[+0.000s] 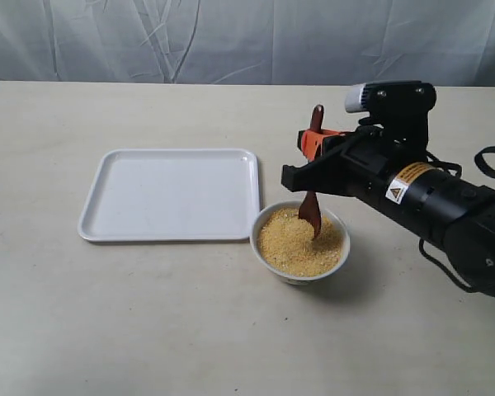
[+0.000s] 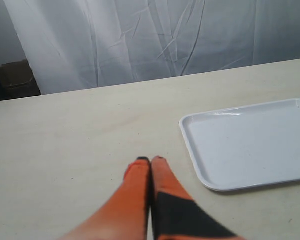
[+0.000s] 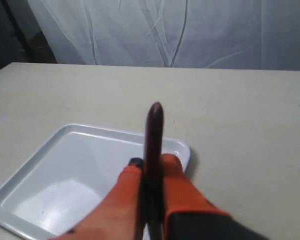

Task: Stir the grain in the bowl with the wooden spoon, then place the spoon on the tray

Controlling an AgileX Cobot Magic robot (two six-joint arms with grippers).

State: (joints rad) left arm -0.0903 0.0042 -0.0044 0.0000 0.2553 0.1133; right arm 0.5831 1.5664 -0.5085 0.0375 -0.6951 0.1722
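Observation:
A small white bowl holds yellow-orange grain, just off the front right corner of the white tray. The dark wooden spoon stands nearly upright with its oval end dipped into the grain. My right gripper is shut on the spoon's handle above the bowl. In the right wrist view the spoon handle sticks up between the orange fingers of my right gripper, with the tray behind. My left gripper is shut and empty above bare table, beside the tray.
A pale table carries everything, with a white curtain hanging behind it. The right arm's black body stretches from the right edge toward the bowl. The left arm does not show in the exterior view.

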